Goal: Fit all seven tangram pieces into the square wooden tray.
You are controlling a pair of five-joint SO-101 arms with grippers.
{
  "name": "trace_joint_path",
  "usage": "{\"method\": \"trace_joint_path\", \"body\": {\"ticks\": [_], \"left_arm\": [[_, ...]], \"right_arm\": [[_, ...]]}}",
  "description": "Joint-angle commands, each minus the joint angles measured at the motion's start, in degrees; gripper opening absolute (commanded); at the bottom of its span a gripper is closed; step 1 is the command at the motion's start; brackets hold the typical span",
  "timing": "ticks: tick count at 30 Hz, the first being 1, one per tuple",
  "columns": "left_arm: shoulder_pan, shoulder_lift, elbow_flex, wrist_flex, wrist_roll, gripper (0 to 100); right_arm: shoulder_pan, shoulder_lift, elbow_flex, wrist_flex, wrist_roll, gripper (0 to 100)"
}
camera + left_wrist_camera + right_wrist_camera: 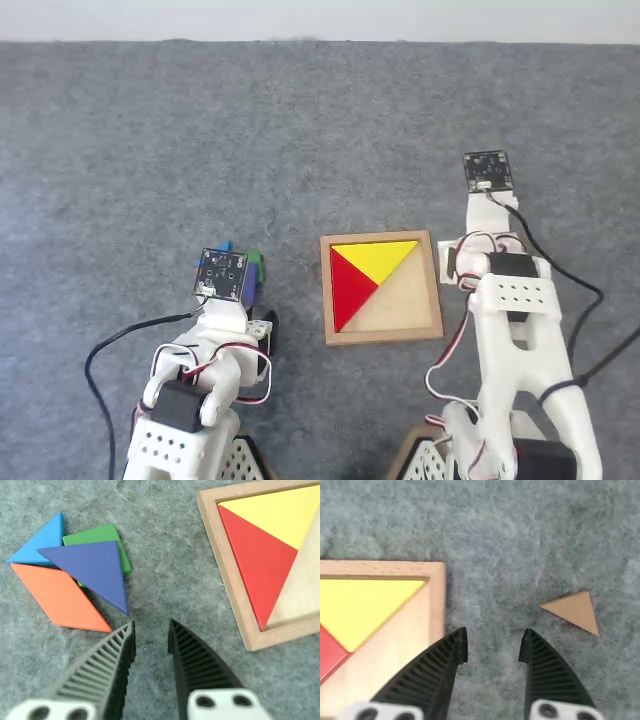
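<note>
Ribbed black fingers of the left claw (152, 625) sit closest in the left wrist view, spread apart with nothing gripped, above the grey mat (165, 535). Just ahead of one fingertip lies a cluster of loose pieces. It holds the orange parallelogram (60, 597), the dark blue triangle (95, 570) lying over the green square (97, 534), and the light blue triangle (42, 542). The dark blue tip is nearest the claw, with bare mat between them. Off the claw's other side, toward the other arm, sits the tray (231, 570). It holds the red triangle (255, 560) and the yellow triangle (275, 515) edge to edge, and the rest of its floor is bare wood. In the right wrist view the right claw (495, 632) is likewise apart and empty over the mat. One finger crosses the tray's corner, and the tan triangle (575, 611) lies ahead of the other finger, apart from the tray. From the high view, the tray lies between the left arm (200, 400) and the right arm (515, 320), just beside the right arm's wrist. Blue and green edges peek out from under the left arm's wrist.
</note>
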State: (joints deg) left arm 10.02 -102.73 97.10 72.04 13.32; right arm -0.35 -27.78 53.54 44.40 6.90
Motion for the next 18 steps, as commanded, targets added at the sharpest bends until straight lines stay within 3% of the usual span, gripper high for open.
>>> {"method": "trace_joint_path", "body": {"ticks": [1, 10, 14, 18], "left_arm": [[0.09, -0.97, -0.66, 0.09, 0.35, 11], [2.29, -0.97, -0.66, 0.09, 0.62, 11], [6.15, -0.97, -0.66, 0.09, 0.62, 11], [8.62, -0.97, -0.66, 0.09, 0.62, 11]], "right_arm": [[3.38, -1.71, -0.62, -0.84, -0.44, 17.7], [13.67, -1.71, 5.45, -1.27, 7.65, 17.7], [15.52, -1.8, 12.66, -8.48, 13.1, 17.7], [15.87, -4.44, 14.42, -9.19, 14.24, 17.7]]}}
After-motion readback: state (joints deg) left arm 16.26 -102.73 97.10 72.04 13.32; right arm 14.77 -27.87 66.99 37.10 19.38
